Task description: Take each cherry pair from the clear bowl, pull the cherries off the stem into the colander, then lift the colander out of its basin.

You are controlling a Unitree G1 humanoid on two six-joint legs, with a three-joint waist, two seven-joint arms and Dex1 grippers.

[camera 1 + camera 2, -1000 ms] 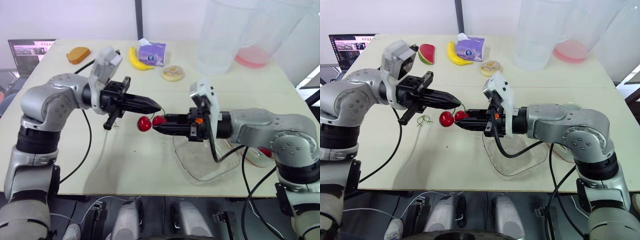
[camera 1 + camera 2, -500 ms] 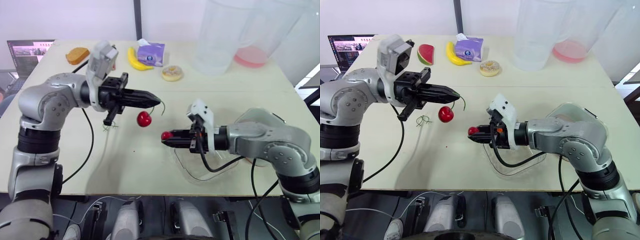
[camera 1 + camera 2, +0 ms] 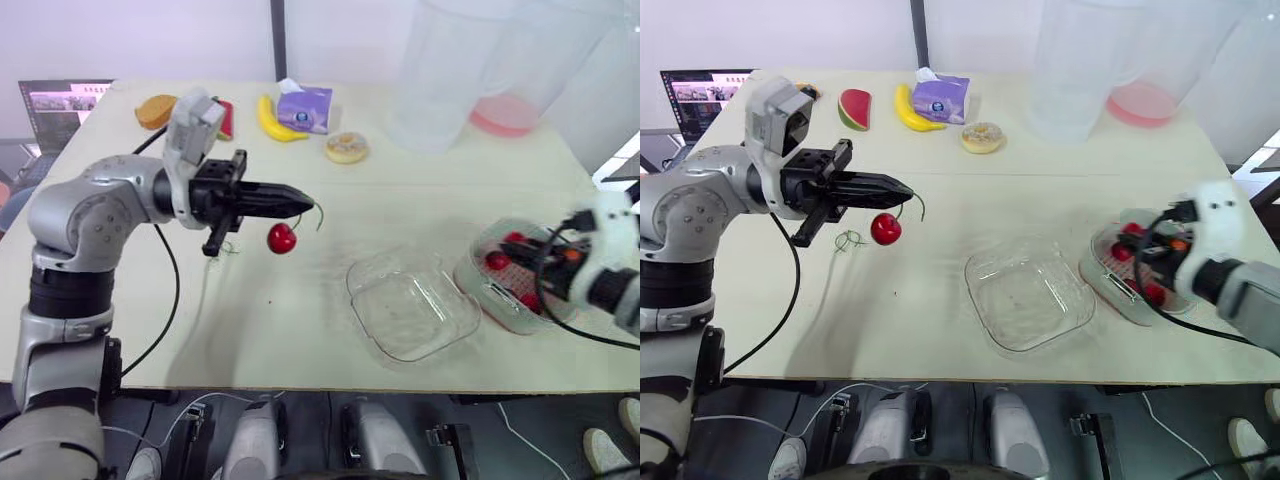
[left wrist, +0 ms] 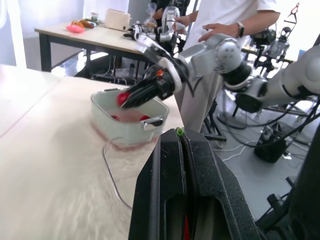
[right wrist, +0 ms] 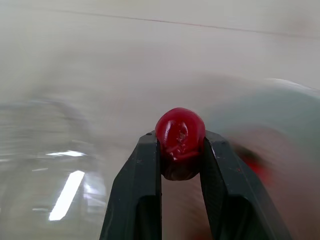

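Red fruit, thin green stem. Left claw (image 3: 305, 203) is clamped flat on the stem (image 3: 318, 212), raised above the worktop's left half, about midway between the back and front edges. One hanging cherry (image 3: 282, 238) dangles just under the fingertips, apart from them and clear of the surface. The left wrist view confirms it: fingers pressed together, green stem end pinched at the very tip.

Right claw (image 5: 180, 146) grips the plucked cherry (image 5: 180, 131) across its middle, one finger on each side. It hovers over the colander (image 3: 470, 272), which stands at the worktop's right edge toward the front corner with several cherries inside. The clear bowl (image 3: 410, 315) sits near the front edge, just beside the colander on its left, and looks empty.

Handling, judged:
- **Cherry:** light, round and slick-skinned. It could squirt out of an off-centre pinch, and it is soft enough to bruise. Take it across the widest part, as the right claw has it.
- **Stem:** thin and limp, so it gives no support. Pull along its line, not sideways.
- **Hanging cherry:** likely to swing if the left arm moves fast.

Next, probably: drop the plucked cherry into the colander, then take the right claw across to the hanging cherry, which is well apart from it for now.

Colander looks rigid and light even when loaded. The small handle (image 4: 152, 121) on its wall seems the place to grip.
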